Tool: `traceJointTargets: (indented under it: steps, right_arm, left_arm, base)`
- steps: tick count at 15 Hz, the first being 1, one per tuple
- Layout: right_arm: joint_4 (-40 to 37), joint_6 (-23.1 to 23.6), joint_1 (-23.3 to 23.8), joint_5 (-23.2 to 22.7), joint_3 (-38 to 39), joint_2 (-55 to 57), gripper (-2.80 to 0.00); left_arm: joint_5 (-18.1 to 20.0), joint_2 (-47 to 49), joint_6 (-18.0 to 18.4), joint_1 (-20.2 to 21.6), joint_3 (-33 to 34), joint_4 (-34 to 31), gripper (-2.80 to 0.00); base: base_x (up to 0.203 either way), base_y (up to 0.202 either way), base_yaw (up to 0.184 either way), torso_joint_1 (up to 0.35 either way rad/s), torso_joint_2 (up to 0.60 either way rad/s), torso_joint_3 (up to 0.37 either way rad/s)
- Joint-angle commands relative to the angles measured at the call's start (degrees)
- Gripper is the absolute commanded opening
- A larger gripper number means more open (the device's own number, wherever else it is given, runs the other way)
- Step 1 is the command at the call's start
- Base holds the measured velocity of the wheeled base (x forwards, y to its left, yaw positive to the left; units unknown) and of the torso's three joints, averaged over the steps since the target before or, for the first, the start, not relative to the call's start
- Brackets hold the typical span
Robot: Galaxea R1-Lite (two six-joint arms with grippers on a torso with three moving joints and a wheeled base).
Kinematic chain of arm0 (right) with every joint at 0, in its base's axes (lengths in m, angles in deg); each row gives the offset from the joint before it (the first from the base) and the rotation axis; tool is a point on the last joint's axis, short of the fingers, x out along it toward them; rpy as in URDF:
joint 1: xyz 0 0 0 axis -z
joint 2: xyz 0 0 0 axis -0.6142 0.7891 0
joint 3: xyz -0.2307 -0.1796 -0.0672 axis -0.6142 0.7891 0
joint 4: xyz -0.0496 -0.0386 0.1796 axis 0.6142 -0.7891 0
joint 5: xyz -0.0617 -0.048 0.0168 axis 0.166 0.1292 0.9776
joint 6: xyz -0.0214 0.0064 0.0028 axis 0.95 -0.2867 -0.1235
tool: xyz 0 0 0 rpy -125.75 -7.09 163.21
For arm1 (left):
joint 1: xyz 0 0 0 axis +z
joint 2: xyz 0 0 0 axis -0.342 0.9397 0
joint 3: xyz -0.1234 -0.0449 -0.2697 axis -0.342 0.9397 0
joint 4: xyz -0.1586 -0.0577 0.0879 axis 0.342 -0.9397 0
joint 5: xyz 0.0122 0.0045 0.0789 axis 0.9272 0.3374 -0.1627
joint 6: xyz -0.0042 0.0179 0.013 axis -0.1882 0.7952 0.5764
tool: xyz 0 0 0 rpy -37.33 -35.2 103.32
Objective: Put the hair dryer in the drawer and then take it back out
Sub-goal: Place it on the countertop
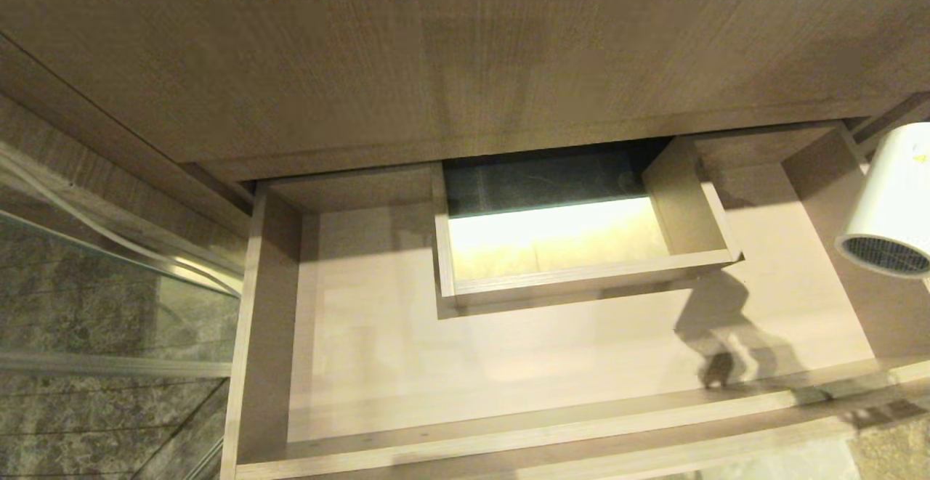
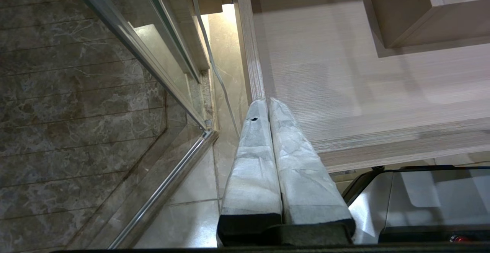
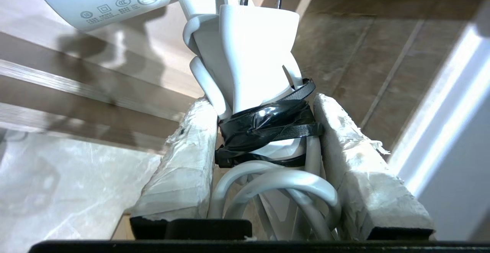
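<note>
The white hair dryer [image 1: 890,197] hangs in the air at the far right of the head view, over the right end of the open drawer [image 1: 508,364], with its dark mesh grille facing down and forward. In the right wrist view my right gripper [image 3: 264,103] is shut on the hair dryer's [image 3: 252,54] handle, where black tape [image 3: 268,126] binds the coiled white cord [image 3: 275,184]. The padded fingers [image 3: 183,161] press on both sides. My left gripper [image 2: 268,102] is shut and empty, parked by the drawer's [image 2: 344,92] left front corner.
A boxed rectangular cut-out [image 1: 581,277] rises in the drawer's middle back. A wood-grain panel [image 1: 436,51] overhangs behind. A glass door with a metal frame [image 1: 109,284] and marble tiles stand on the left. The robot's base [image 2: 421,203] sits below the drawer front.
</note>
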Motion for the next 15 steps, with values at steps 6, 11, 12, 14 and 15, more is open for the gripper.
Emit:
traceJointTargets:
  steps: [6, 11, 12, 14, 15]
  right_arm:
    - [-0.07, -12.40, 0.05, 0.14, -3.12, -6.77, -2.80]
    - [0.44, -16.41, -0.05, -0.02, -4.39, -7.32, -2.80]
    - [0.57, -16.35, -0.05, -0.02, -4.33, -7.59, -2.80]
    - [0.71, -16.40, -0.05, -0.02, -3.66, -8.68, -2.80]
    - [0.71, -16.43, -0.05, -0.02, -3.51, -8.92, -2.80]
  left_arm:
    - [-0.01, 0.00, -0.01, -0.07, 0.00, 0.01, -2.80]
    - [-0.01, 0.00, -0.01, 0.02, 0.00, 0.01, -2.80]
    - [-0.01, 0.00, -0.01, 0.02, 0.00, 0.01, -2.80]
    - [-0.01, 0.00, -0.01, 0.01, 0.00, 0.01, -2.80]
    - [-0.01, 0.00, -0.01, -0.05, 0.00, 0.01, -2.80]
  base:
    - [0.000, 0.000, 0.000, 0.000, 0.00, 0.000]
    - [0.000, 0.000, 0.000, 0.000, 0.00, 0.000]
    - [0.000, 0.000, 0.000, 0.000, 0.00, 0.000]
    - [0.000, 0.000, 0.000, 0.000, 0.00, 0.000]
    - [0.000, 0.000, 0.000, 0.000, 0.00, 0.000]
